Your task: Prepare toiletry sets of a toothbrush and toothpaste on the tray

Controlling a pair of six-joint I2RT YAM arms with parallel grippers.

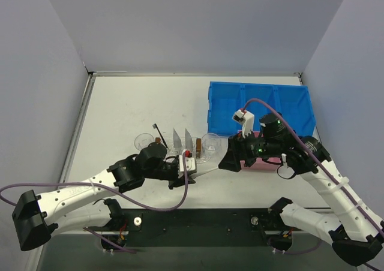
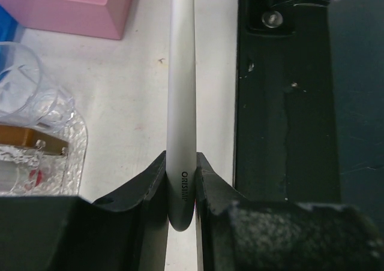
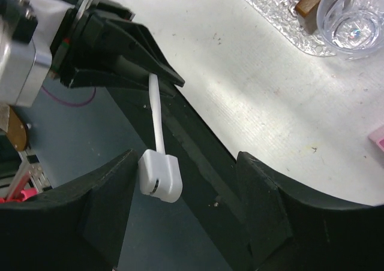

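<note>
My left gripper (image 2: 181, 160) is shut on the handle end of the white toothbrush (image 2: 182, 91), holding it level above the front part of the table. The brush's capped head (image 3: 161, 175) sits between the fingers of my right gripper (image 3: 187, 163), which is open; the cap lies close to one finger (image 3: 114, 205), far from the other. From above, the brush (image 1: 210, 168) spans from the left gripper (image 1: 195, 173) to the right gripper (image 1: 228, 162). The clear tray (image 1: 170, 151) holds a black toothbrush (image 1: 161, 134) and two toothpaste tubes (image 1: 177, 139).
Two clear cups (image 1: 144, 141) (image 1: 211, 142) and small brown blocks (image 1: 198, 144) stand on or by the tray. A blue compartmented bin (image 1: 264, 106) sits at the back right. A pink box (image 2: 72, 7) lies under the right arm. The black base rail (image 1: 198, 217) runs along the near edge.
</note>
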